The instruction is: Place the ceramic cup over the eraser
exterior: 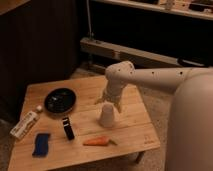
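Observation:
The white ceramic cup (pixel 106 116) stands on the wooden table (pixel 135 130), right of centre, and looks mouth down. My gripper (pixel 109 101) is right above it, at the cup's top, with the white arm reaching in from the right. The black eraser (pixel 67 128) stands on the table about a hand's width left of the cup, apart from it.
An orange carrot (pixel 97 141) lies in front of the cup near the table's front edge. A round black dish (pixel 60 100) sits at the back left. A white tube (pixel 25 124) and a flat blue pad (pixel 41 144) lie at the left.

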Controlling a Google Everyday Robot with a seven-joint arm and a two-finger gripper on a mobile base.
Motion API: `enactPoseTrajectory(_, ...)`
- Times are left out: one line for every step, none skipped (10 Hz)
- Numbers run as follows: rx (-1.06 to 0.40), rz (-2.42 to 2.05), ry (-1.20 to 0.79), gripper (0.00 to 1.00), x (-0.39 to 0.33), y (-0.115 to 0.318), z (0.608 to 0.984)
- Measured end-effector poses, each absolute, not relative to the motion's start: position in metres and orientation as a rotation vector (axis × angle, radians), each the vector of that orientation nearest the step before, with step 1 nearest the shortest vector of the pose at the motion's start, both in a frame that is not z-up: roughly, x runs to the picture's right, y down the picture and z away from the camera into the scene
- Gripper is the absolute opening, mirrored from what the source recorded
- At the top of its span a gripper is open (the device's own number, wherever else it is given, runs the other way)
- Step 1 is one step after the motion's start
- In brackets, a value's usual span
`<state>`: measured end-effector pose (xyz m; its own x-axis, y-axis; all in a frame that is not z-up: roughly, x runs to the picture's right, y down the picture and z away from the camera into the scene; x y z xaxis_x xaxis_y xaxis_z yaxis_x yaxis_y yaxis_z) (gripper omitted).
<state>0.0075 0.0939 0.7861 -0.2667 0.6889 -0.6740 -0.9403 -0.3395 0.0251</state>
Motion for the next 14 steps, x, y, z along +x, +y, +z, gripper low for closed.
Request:
enactPoseTrajectory(-0.692,1.823,0.522,0.8,0.007,0.095,0.786)
enactPoseTrajectory(-0.697,1.821,0.525,0.8,0.005,0.098,0.787)
enactPoseTrajectory(-0.703,1.823,0.523,0.8,0.004,0.1,0.789)
enactPoseTrajectory(-0.707,1.824,0.523,0.8,0.003,0.102,0.79)
enactPoseTrajectory(-0.712,1.829,0.523,0.8,0.002,0.104,0.792)
enactPoseTrajectory(-0.714,1.833,0.524,0.8,0.003,0.106,0.793)
enactPoseTrajectory(-0.716,1.836,0.524,0.8,0.003,0.107,0.793)
enactPoseTrajectory(-0.718,1.838,0.524,0.8,0.003,0.107,0.794)
enactPoseTrajectory(-0.72,1.839,0.526,0.8,0.003,0.108,0.795)
enactPoseTrajectory(-0.722,1.839,0.528,0.8,0.002,0.108,0.796)
enactPoseTrajectory(-0.722,1.838,0.53,0.8,0.002,0.108,0.797)
enactPoseTrajectory(-0.72,1.835,0.539,0.75,0.001,0.109,0.796)
enactPoseTrajectory(-0.716,1.833,0.541,0.66,0.001,0.11,0.795)
enactPoseTrajectory(-0.712,1.831,0.546,0.58,0.001,0.111,0.795)
